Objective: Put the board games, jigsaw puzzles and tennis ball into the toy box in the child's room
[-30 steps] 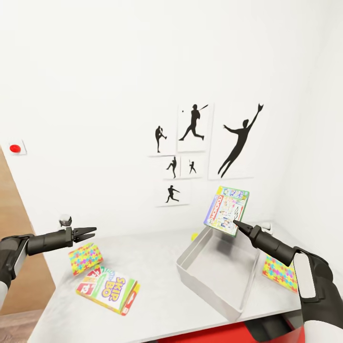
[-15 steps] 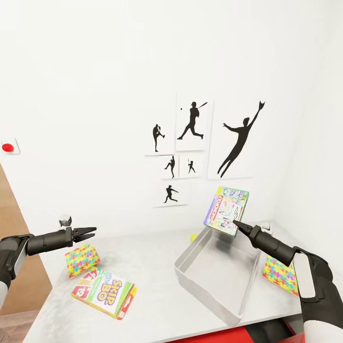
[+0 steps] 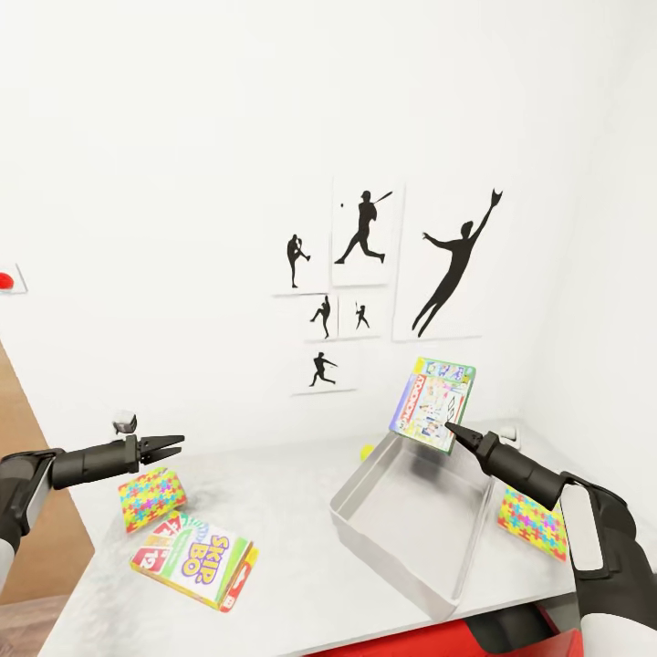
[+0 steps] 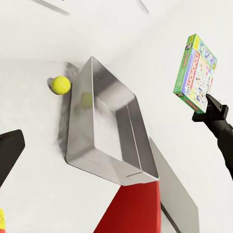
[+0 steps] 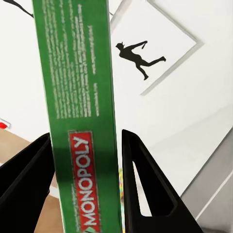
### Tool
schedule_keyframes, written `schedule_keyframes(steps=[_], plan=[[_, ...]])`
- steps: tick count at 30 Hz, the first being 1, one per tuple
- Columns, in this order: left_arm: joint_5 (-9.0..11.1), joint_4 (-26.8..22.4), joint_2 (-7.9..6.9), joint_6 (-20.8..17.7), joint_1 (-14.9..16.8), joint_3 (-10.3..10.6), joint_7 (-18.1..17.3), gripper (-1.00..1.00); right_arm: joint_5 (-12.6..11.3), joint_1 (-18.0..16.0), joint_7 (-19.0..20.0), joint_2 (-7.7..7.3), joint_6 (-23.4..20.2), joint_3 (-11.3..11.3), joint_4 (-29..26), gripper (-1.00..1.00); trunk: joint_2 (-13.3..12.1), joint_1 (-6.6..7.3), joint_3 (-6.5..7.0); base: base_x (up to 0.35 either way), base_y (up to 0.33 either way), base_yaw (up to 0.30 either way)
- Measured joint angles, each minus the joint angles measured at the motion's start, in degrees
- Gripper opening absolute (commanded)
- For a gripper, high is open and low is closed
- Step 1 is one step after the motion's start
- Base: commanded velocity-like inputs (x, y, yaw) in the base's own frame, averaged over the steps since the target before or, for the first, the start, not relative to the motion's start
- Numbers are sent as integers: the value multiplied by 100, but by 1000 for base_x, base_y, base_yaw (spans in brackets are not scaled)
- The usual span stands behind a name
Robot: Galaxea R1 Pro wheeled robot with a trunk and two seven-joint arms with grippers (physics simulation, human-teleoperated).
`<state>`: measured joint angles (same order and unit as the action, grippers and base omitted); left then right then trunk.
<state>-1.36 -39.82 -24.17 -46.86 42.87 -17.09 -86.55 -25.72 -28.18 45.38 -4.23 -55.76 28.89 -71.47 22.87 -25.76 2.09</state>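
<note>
My right gripper (image 3: 450, 426) is shut on the green-edged board game (image 3: 433, 404), held upright above the far end of the toy box (image 3: 351, 500). In the right wrist view the board game (image 5: 80, 111) reads "MONOPOLY" between the fingers (image 5: 145, 184). The grey toy box (image 4: 104, 131) has nothing in it. Behind it lies the tennis ball (image 3: 367, 452), also seen as the ball (image 4: 61, 84). The SKIP-BO board game (image 3: 192, 558) and one jigsaw puzzle (image 3: 151, 497) lie on the table (image 3: 283, 511) at the left. Another jigsaw puzzle (image 3: 532, 522) lies right of the box. My left gripper (image 3: 180, 445) hovers open above the left puzzle.
Black baseball silhouettes (image 3: 365, 228) hang on the white wall behind the table. A small grey part of my left arm shows by the wrist. A wood surface (image 3: 27, 511) shows beyond the table's left end. Something red (image 3: 511, 630) sits under the front edge.
The whole picture has shifted, so the camera has moved: the wall pictures and the things on the table sit further left. Both arms hold the same pose, the right still gripping the board game.
</note>
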Motion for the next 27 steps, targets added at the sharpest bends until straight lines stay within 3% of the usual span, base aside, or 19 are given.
schedule_keyframes(steps=[18,27], plan=[[1,0,6,5,0,1,8,100,26,0,-38,57,-34,-29,-12,-100,0,0,-2,0,0,-1],[9,0,7,5,0,1,0,100,104,-3,-535,48,-58,-277,440,-100,-1,0,-2,0,0,0]])
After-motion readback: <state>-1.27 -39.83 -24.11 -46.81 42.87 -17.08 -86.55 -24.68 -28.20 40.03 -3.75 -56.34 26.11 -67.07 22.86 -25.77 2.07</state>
